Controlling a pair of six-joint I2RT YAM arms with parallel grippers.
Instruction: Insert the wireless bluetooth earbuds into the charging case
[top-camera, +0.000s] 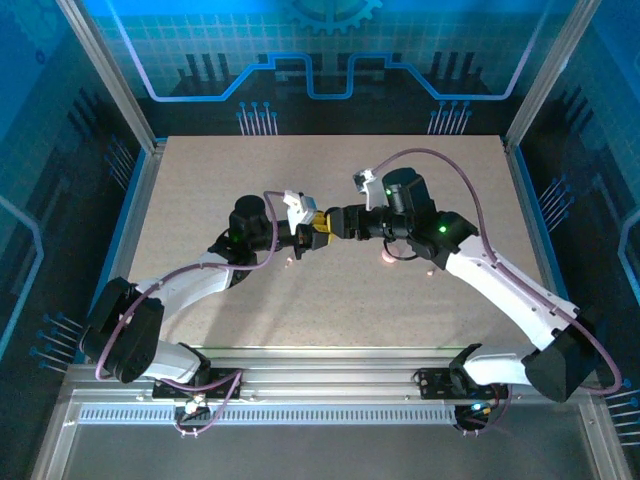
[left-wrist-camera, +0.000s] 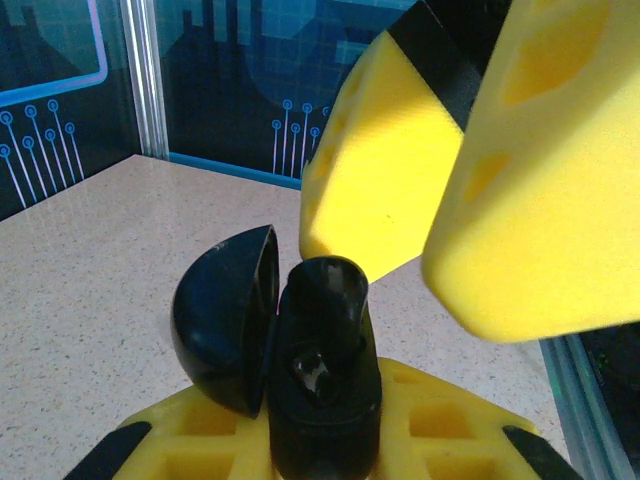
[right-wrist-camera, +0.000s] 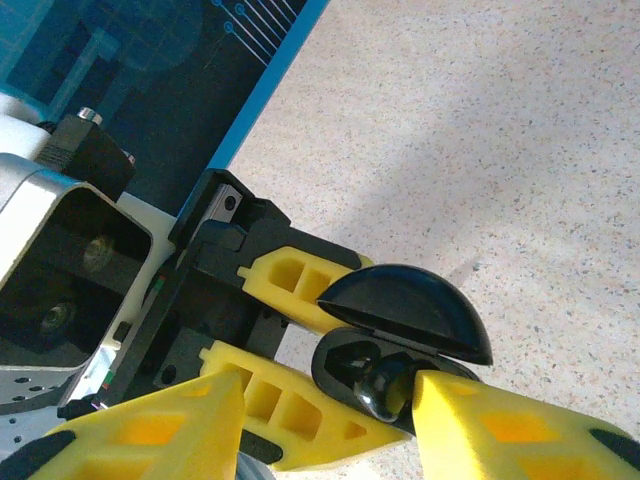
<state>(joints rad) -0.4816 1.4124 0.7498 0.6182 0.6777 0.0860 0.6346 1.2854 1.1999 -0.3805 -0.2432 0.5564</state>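
Arms meet over the middle of the surface (top-camera: 200, 200) in the top view, with the left pincer (top-camera: 301, 238) and right pincer (top-camera: 322, 228) tip to tip at frame centre. We cannot make out the case there. A small pink puck (top-camera: 388, 257) lies on the surface just below the right arm, right of centre; we cannot tell what it is.

In the left wrist view the case (left-wrist-camera: 325, 385) sits at bottom centre. It is a glossy black shell, clamped by its body between the left pincer's yellow fingers (left-wrist-camera: 450, 430). Its domed lid (left-wrist-camera: 225, 315) stands open to the left. The right pincer fills the upper right, just above the case mouth.

In the right wrist view the case is at lower centre with the lid up, and a shiny black earbud (right-wrist-camera: 378, 392) rests in its cavity. The right pincer stands apart, clamped on nothing. Its tip at the lower right of the frame touches the earbud.

We judge the case to be light, hard and slick, so a hold across the body's sides, as here, suits it. The lid hangs on a hinge and should not be squeezed. The earbud looks tiny, rounded and slippery. We would press it gently, straight into the cavity, lest it skid out.
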